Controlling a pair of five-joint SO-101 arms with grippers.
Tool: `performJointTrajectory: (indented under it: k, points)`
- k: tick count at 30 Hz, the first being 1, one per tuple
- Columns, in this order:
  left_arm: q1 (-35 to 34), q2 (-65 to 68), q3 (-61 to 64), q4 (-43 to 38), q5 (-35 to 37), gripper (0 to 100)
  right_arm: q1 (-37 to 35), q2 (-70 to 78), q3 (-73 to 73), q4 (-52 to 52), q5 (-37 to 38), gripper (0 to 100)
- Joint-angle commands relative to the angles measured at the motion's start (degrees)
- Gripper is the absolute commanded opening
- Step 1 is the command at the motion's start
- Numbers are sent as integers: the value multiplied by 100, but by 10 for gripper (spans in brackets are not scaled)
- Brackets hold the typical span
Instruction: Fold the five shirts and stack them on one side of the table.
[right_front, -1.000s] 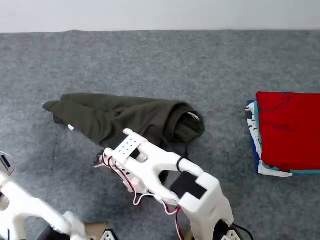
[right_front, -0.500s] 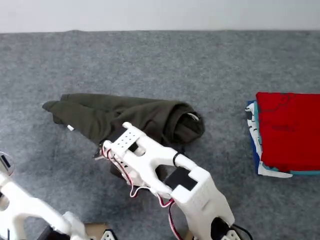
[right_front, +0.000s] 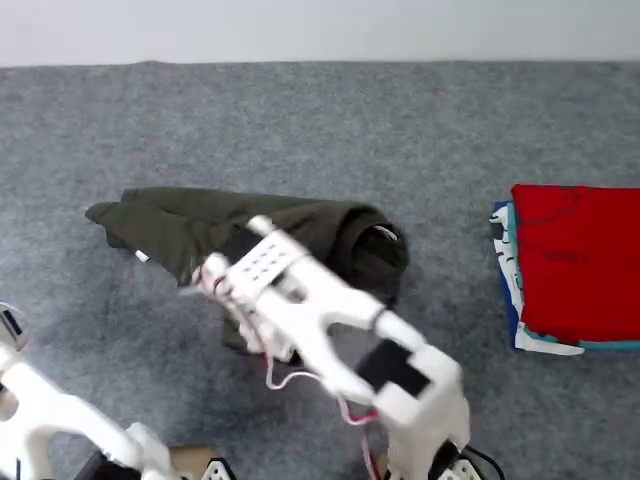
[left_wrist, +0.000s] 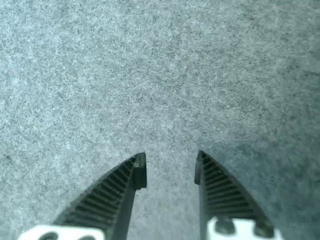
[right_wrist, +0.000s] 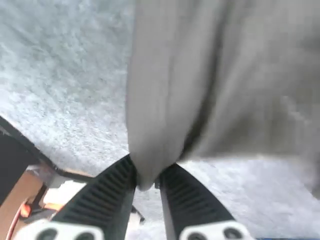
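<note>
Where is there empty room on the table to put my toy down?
The table is bare along the far edge behind the green shirt, and between that shirt and the red-topped stack. By the white arm it is crowded.

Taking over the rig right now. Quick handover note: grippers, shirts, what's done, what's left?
Right gripper: shut on a fold of the dark green shirt.
Left gripper: open, empty, over the bare grey table.
Dark green shirt: mid-table, bunched and partly rolled, not folded flat.
Stack: at the table's right edge, red shirt on top, with blue, white and teal layers under it. The number of shirts cannot be told.
Done: the stacked shirts are folded.
Left: fold the dark green shirt and place it on the stack.
</note>
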Motion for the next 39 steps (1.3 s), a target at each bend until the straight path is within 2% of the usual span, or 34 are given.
performJointTrajectory:
  k: [1, 5, 10, 16, 22, 25, 30, 34, 39]
  points:
    - [9, -246, -435, 440, -18, 166, 558, -1499, 26, 251, 53, 10]
    - [18, -246, -822, 949, -26, 166, 936, -2888, 264, 251, 53, 9]
    - [343, -246, -1385, 1723, -53, 166, 1305, -4514, 932, 251, 53, 9]
    - [1011, -246, -1991, 2444, -53, 166, 1947, -6536, 2497, 259, 123, 9]
    - [1978, -211, -2018, 2866, -70, 166, 2932, -7714, 3622, 242, 835, 9]
    - [2602, -202, -1675, 2884, -316, 166, 3336, -7723, 3807, 233, 862, 9]
    - [3402, -193, -884, 2866, -853, 167, 3371, -7723, 3982, 224, 853, 9]
    - [3613, -185, -303, 2602, -1090, 170, 3398, -7723, 4070, 224, 835, 9]
    - [3640, -176, 259, 1714, -1213, 170, 3380, -7714, 4193, -207, 862, 9]
